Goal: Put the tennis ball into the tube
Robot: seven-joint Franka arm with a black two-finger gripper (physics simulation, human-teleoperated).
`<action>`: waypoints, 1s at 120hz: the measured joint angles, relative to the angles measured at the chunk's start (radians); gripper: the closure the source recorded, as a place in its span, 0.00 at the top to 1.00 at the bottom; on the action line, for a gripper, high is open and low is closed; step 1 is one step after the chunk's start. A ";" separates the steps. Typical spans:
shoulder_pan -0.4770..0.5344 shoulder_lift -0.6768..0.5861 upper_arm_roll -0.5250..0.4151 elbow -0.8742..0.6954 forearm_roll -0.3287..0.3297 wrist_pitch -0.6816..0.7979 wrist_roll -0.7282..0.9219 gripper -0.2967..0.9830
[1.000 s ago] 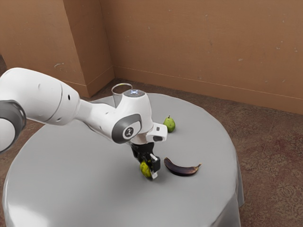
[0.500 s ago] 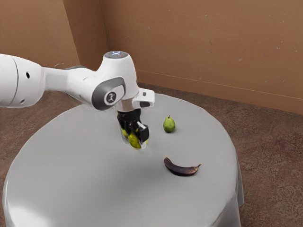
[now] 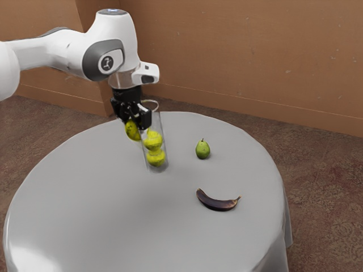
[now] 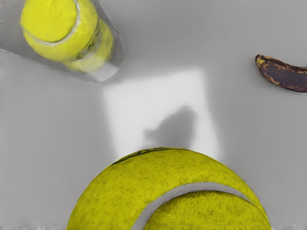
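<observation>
Jaws around one of three balls (image 3: 133, 131)

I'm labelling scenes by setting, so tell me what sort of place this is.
Probably a plain indoor room, perhaps for dining: a round table under a grey cloth, patterned carpet and a bare tan wall.
</observation>
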 joint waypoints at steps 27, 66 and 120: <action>-0.005 0.027 0.036 0.137 0.012 -0.088 0.012 0.39; 0.002 0.176 0.074 0.395 0.030 -0.189 0.029 0.37; 0.028 0.351 0.086 0.603 0.037 -0.211 0.042 0.22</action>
